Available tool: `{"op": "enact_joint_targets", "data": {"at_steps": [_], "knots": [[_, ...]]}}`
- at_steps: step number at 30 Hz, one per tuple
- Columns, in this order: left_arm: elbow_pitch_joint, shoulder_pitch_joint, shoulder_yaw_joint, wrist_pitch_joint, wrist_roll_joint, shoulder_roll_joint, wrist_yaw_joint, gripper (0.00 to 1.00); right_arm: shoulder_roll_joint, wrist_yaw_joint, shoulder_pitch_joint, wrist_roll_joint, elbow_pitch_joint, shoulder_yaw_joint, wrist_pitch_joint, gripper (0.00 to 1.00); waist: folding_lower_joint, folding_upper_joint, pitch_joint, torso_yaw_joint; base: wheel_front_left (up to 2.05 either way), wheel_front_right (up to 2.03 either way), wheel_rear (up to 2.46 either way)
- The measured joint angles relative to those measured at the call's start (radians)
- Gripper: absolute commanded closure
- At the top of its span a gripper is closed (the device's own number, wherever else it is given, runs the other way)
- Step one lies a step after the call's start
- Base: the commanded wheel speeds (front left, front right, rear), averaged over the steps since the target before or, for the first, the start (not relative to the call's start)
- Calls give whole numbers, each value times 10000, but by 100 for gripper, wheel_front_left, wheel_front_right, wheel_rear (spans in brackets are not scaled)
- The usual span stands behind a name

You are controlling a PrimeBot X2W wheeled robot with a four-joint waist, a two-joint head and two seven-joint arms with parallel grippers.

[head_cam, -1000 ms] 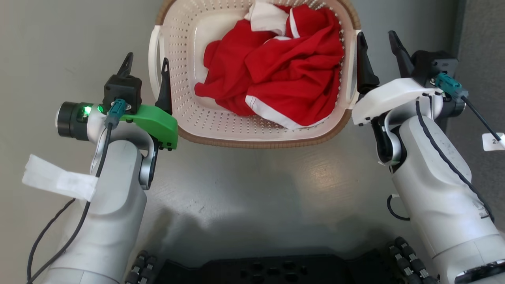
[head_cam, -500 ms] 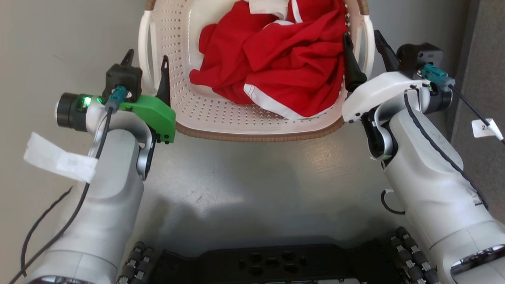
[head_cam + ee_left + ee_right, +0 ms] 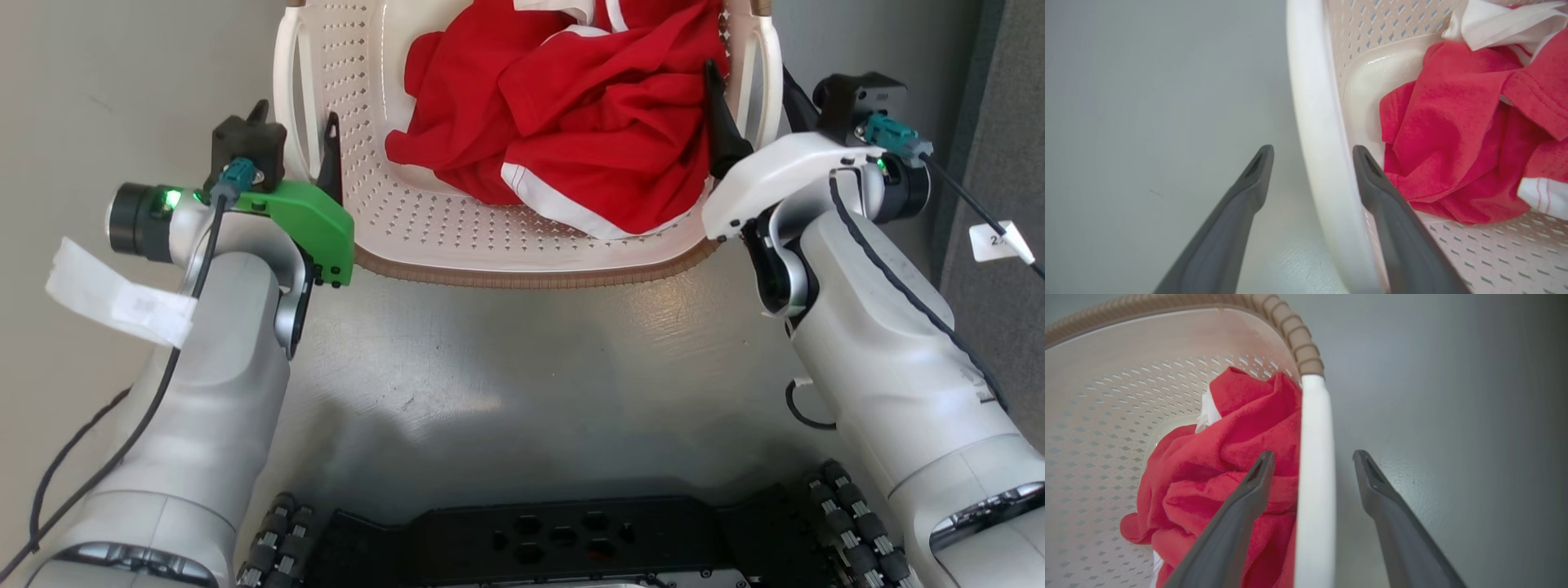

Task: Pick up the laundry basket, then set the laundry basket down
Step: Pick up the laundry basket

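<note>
Laundry basket (image 3: 457,237) holds red clothes (image 3: 588,139); left gripper (image 3: 296,112) and right gripper (image 3: 747,69) straddle its handles (image 3: 286,90), unclenched

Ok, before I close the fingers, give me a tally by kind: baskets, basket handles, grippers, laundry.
1 laundry basket
2 white side handles: left handle, right handle
2 grippers: left gripper, right gripper, each open astride a handle
1 red clothing heap with white trim; number of pieces cannot be told
Total: 6

Spread left pincer (image 3: 1312,148) straddles the white handle (image 3: 1310,81) of the laundry basket (image 3: 1367,36).
</note>
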State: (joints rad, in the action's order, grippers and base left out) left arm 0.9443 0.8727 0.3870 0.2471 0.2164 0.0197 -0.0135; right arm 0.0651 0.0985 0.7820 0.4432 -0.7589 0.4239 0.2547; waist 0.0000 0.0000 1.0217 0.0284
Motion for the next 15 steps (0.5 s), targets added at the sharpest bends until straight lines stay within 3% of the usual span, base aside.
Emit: {"op": "enact_joint_targets", "data": {"at_steps": [8, 11, 12, 13, 14, 15], "knots": [[430, 389, 192, 4, 0, -4, 0, 0, 6, 4, 244, 351, -196, 290, 0, 22, 0, -1, 45, -30, 0, 0, 0], [545, 500, 311, 4, 0, -6, 2, 2, 4, 4, 321, 464, -240, 399, 0, 37, 0, 0, 52, -55, 0, 0, 0], [585, 519, 334, 4, 0, -6, 15, 15, 4, 6, 329, 508, -268, 426, 0, 44, 0, 0, 54, -64, 0, 0, 0], [648, 539, 351, 4, 2, -6, 61, 56, 6, 15, 338, 531, -309, 460, 0, 53, 0, 0, 56, -73, 0, 0, 0], [694, 563, 370, 10, 8, -12, 102, 70, 6, 17, 344, 573, -353, 497, 0, 60, 0, 0, 56, -82, 0, 0, 0], [752, 594, 395, 10, 36, -33, 105, 96, 6, 19, 345, 614, -405, 541, 0, 73, 0, 0, 57, -90, 0, 0, 0]]}}
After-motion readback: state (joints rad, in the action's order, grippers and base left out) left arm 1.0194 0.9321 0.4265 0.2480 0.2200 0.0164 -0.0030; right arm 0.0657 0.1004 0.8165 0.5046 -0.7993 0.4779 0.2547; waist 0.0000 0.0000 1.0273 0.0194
